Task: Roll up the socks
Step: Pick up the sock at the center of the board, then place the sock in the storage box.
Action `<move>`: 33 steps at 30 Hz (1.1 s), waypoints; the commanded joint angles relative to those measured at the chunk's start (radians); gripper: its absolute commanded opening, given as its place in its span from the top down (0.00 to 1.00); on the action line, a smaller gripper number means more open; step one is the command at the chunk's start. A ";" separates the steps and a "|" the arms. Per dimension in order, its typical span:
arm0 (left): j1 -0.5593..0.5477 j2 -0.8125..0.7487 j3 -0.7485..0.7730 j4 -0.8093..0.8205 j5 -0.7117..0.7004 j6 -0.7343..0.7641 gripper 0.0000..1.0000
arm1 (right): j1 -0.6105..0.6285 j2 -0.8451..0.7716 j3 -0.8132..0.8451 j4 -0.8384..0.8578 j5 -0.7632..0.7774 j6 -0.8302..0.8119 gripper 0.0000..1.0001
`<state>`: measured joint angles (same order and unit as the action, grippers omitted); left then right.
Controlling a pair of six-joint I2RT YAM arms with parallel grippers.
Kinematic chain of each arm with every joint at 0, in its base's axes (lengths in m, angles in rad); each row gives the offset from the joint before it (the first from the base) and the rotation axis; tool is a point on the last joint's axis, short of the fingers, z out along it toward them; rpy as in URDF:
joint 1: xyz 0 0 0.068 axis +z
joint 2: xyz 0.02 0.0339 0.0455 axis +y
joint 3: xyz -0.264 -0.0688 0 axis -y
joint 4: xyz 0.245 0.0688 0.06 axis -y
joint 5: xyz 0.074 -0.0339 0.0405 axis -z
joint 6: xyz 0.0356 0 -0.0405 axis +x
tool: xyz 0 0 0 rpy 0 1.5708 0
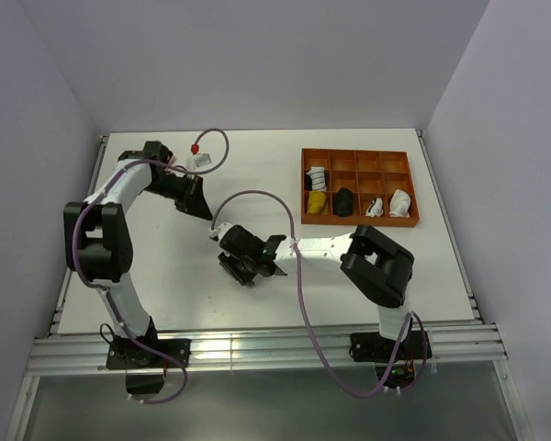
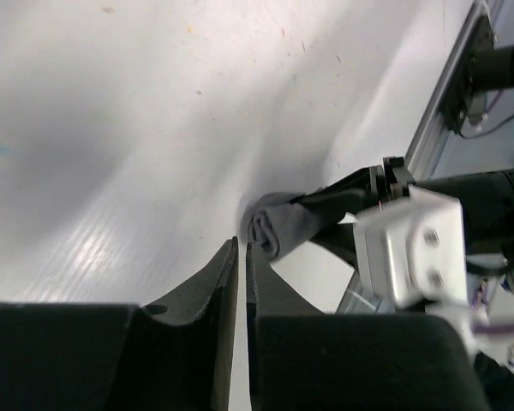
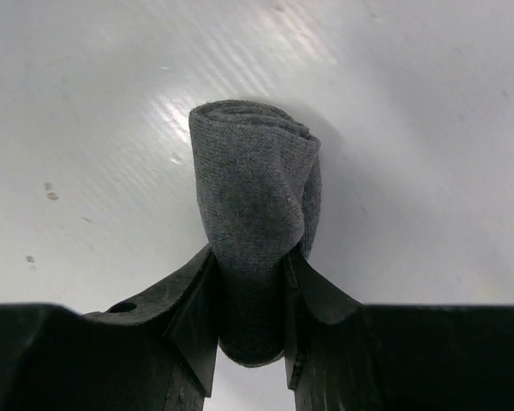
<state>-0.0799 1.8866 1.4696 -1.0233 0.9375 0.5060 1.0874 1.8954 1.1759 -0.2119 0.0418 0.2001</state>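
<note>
A grey sock (image 3: 253, 180), rolled into a tight bundle, is clamped between the fingers of my right gripper (image 3: 250, 257), which is shut on it just above the white table. The left wrist view shows the same grey roll (image 2: 278, 224) just past the tips of my left gripper (image 2: 242, 247). That gripper's jaws are shut with only a thin slit between them and nothing inside. From above, my right gripper (image 1: 237, 266) sits mid-table and my left gripper (image 1: 205, 211) hangs a short way behind and left of it. No flat, unrolled sock is in view.
An orange compartment tray (image 1: 358, 152) stands at the back right. It holds a black-and-white striped roll (image 1: 317, 175), a yellow roll (image 1: 318, 202), a black roll (image 1: 344, 200) and two white rolls. Purple cables loop over the table's middle.
</note>
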 commanded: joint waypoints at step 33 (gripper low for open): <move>0.135 -0.415 -0.081 0.023 0.058 -0.023 0.84 | -0.693 -0.101 0.432 -0.411 0.538 0.085 1.00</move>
<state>0.0513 1.5047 1.3655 -1.0065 0.9718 0.4770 0.4404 1.7325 1.5398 -0.5610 0.4400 0.3065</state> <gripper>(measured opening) 0.159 0.344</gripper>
